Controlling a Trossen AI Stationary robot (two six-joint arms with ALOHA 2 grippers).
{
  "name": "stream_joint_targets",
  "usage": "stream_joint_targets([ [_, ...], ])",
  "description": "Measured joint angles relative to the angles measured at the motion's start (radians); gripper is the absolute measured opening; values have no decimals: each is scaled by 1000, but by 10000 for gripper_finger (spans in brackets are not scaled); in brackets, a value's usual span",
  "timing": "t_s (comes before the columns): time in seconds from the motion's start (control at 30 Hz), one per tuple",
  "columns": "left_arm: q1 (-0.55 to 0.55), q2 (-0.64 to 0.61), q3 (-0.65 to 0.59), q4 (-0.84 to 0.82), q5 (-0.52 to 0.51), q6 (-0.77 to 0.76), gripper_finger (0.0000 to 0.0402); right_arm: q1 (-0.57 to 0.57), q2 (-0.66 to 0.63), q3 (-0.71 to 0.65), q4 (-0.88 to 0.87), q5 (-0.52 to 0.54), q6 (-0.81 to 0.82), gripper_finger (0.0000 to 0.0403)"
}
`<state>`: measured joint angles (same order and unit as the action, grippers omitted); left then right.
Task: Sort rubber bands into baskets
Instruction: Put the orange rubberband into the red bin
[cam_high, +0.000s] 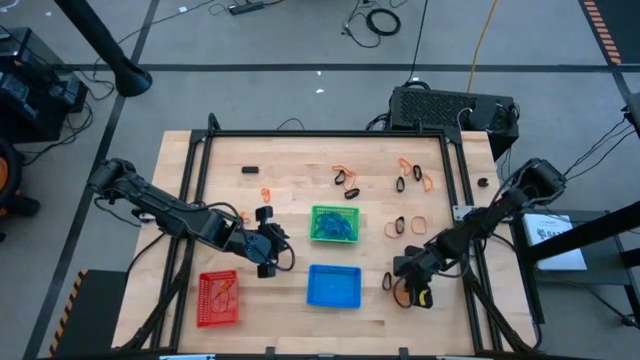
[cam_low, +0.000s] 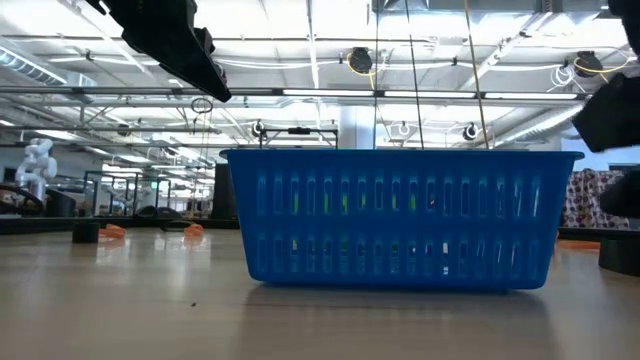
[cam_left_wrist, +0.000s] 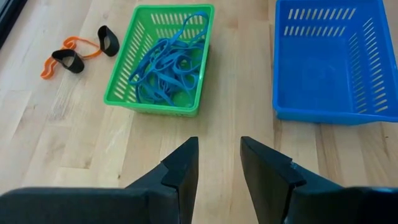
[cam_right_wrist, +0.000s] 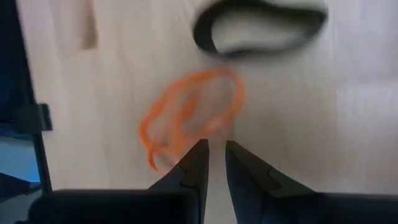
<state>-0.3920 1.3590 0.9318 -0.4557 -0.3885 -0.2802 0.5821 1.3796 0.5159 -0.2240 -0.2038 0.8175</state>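
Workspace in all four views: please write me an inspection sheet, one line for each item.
Surface: wooden table, dark frame around it.
Job's things: green basket holds blue rubber bands; blue basket looks empty; red basket holds orange bands. Loose orange and black bands lie on the far and right side.
Clutter: small black block on the far side.
Grippers: left end effector open, empty, above bare wood; right end effector nearly closed, low at an orange band, grip not confirmed.
Cables: black cables on the floor.
Surroundings: black box behind the table; no person seen.
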Motion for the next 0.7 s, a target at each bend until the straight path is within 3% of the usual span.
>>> stream_joint_targets([
  [0.3,0,0,0,0,0,7,128,-41,0,57,21,27,-224,39],
  [0.47,0,0,0,-1,0,6,128,-42,0,94,2,98,-299,27],
  [0.6,0,0,0,-1,0,5,128,-22,0,104,7,-9,-267,17],
  [0.7,0,0,0,-1,0,1,128,-8,0,104,-40,-10,-257,13],
])
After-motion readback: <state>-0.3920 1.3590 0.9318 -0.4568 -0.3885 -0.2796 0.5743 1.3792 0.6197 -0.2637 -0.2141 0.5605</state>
